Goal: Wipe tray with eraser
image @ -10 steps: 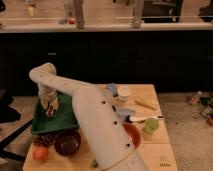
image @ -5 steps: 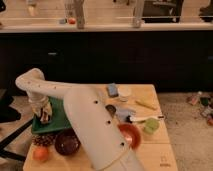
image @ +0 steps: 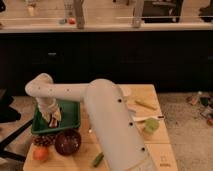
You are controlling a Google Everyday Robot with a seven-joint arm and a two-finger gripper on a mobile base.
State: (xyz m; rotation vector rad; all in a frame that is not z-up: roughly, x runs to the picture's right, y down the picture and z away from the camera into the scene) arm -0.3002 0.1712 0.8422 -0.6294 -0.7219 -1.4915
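Camera view has the gripper [image: 52,117] down inside the green tray [image: 71,115], at the left middle of the frame. A small dark bit I take for the eraser [image: 53,122] sits right beneath it (whether the claw is clamped on it, I cannot tell). I'd judge the wiping is under way, with the tray's right half left to cover. A dark bowl [image: 67,142] sits just below the tray.

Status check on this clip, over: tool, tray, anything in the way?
Tool down in green tray, left side. Eraser hidden, cannot confirm. Dark bowl close by tray's near rim, outside it.
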